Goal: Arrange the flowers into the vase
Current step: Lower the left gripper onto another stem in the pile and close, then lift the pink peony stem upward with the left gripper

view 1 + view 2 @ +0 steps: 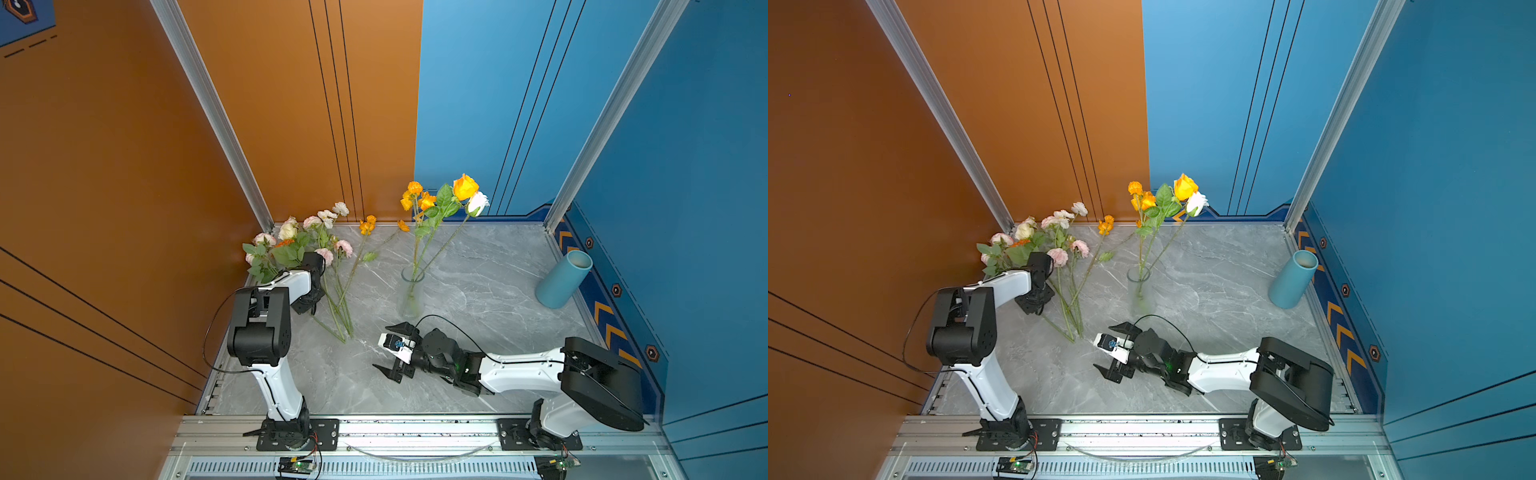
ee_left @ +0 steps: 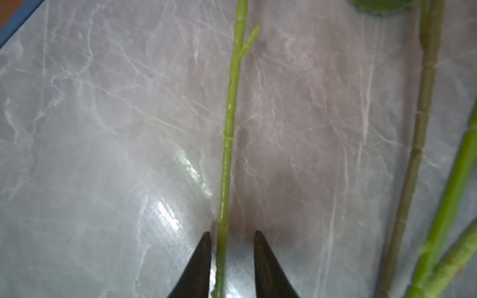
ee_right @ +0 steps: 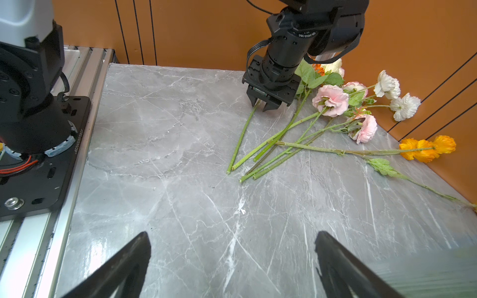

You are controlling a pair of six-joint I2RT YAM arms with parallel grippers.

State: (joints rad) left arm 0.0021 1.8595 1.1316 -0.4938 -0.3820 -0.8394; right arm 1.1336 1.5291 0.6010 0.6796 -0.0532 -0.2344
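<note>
**Left claw [image 3: 262, 107] straddling one stem of the flowers [image 1: 324, 255], far left of the desk [image 1: 478, 365].**

Risk: the thin green stem [image 2: 228, 129] sits off-centre between the jaws and may roll or slip free, and nearby stems could snag on lift. The left arm reaches forward with its wrist bent down, jaws narrowly apart, not yet clamped. The right claw [image 1: 385, 347] hovers low near the glass vase [image 1: 412, 295], jaws wide apart and empty.
</note>
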